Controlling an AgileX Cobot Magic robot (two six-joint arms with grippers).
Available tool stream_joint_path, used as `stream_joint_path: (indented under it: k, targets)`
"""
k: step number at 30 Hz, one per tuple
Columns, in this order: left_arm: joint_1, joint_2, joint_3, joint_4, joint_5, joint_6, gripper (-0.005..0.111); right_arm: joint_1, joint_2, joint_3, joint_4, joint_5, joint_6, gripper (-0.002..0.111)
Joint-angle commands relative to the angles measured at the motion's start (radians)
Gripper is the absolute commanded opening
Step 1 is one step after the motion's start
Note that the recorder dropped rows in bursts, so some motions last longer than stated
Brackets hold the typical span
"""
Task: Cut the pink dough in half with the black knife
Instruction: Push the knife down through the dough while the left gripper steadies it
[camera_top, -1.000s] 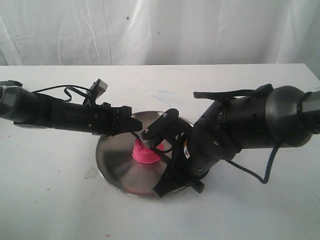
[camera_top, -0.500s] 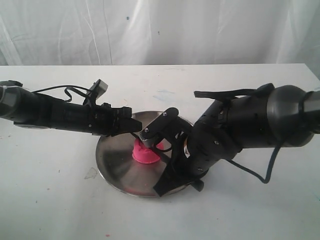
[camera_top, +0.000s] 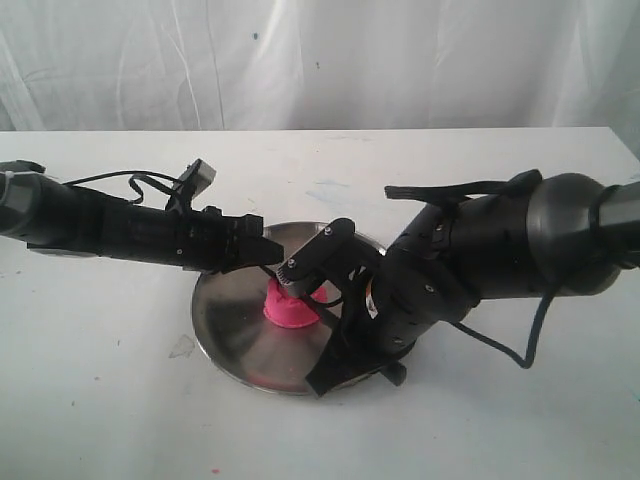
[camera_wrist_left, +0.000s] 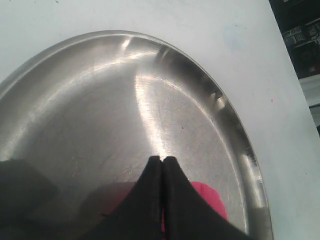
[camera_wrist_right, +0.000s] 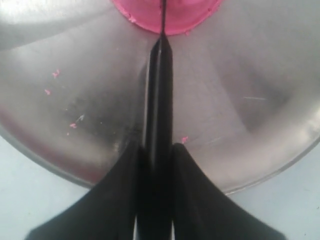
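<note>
Even, diffuse light fills the exterior view; the white backdrop sheet (camera_top: 320, 60) and table (camera_top: 100, 400) are bright, nearly washed out, and shadows under the arms are faint. The steel plate (camera_top: 235, 330) carries soft glare, with a sharp white streak at centre frame in the left wrist view (camera_wrist_left: 145, 110). Both wrist views are soft; the black fingers (camera_wrist_right: 110, 200) at the lower edge are blurred.
</note>
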Motion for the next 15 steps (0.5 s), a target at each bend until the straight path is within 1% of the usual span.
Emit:
stream_joint_path:
  k: [1,15]
  targets:
    - [-0.010,0.010,0.000,0.025,0.000,-0.005,0.000,-0.002,0.040,0.000,-0.006,-0.031,0.006,0.000]
    - [-0.010,0.010,0.000,0.033,-0.006,-0.003,0.000,-0.002,-0.013,-0.002,-0.007,-0.041,0.004,0.000]
